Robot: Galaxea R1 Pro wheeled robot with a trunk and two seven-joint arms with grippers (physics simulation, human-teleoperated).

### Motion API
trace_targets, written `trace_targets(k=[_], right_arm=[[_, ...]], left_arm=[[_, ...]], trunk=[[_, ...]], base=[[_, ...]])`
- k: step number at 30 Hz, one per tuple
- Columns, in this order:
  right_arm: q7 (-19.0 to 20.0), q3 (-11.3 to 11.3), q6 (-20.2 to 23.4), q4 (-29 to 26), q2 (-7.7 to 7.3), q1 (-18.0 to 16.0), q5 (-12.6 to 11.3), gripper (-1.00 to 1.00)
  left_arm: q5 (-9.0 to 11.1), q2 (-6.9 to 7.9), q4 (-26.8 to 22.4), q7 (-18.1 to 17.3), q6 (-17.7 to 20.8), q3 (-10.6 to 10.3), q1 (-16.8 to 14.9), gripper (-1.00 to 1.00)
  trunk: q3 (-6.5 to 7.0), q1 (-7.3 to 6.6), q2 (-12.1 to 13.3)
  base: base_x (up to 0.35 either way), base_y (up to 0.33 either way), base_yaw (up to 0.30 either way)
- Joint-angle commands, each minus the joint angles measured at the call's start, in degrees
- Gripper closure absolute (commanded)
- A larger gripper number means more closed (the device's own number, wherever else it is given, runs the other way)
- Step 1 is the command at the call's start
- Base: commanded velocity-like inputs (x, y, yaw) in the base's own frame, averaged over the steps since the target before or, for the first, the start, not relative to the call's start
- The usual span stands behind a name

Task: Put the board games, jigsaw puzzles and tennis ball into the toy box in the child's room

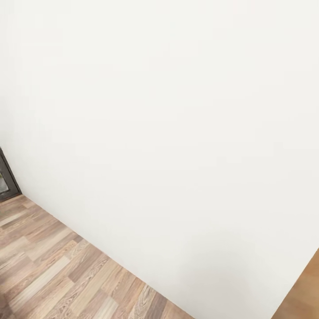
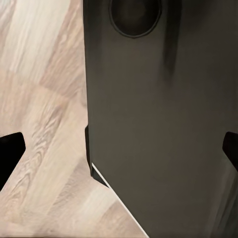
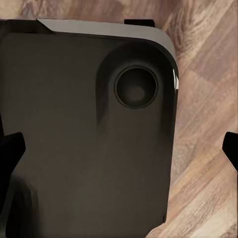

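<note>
I face a bare white wall (image 1: 168, 124) that meets a wood plank floor (image 1: 48, 274). In the left wrist view my left gripper (image 2: 120, 148) hangs open over the floor (image 2: 44, 99) and my own dark base (image 2: 158, 124). Its black fingertips (image 2: 11, 151) stand wide apart at the picture's edges with nothing between them. In the right wrist view my right gripper (image 3: 121, 148) is open too, above the dark base (image 3: 74, 134). Its fingertips (image 3: 12, 151) are spread with nothing held.
A dark frame edge (image 1: 6, 179) stands at the far left where the wall meets the floor. A strip of brown wood (image 1: 305, 288) shows at the lower right corner. Plank floor (image 3: 203, 99) lies beside the base.
</note>
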Motion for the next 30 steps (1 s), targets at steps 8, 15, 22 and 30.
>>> trace_targets(k=[8,15,22,30], right_arm=[[-0.1,0.0,-0.2,0.0,-0.03,0.0,-0.1,-1.00],[-0.1,-0.1,-0.1,0.0,-0.07,-0.1,-0.1,-1.00],[-0.1,-0.2,0.1,-0.1,-0.13,-0.2,-0.1,-1.00],[-0.1,-0.3,0.1,-0.1,-0.16,-0.3,-0.1,-1.00]], left_arm=[[0.1,0.03,0.0,0.0,0.0,0.1,0.0,-1.00],[0.1,0.02,0.0,0.0,-0.1,0.1,0.0,-1.00],[0.1,-0.06,0.0,0.0,-0.1,0.2,-0.1,-1.00],[0.1,-0.10,0.0,0.0,-0.1,0.2,-0.1,-1.00]], trunk=[[-0.04,0.00,0.0],[-0.04,0.00,0.0],[-0.04,0.00,0.0],[-0.04,0.00,0.0]], base=[[0.000,0.000,0.278],[0.000,0.000,0.278],[0.000,0.000,0.278],[0.000,0.000,0.278]])
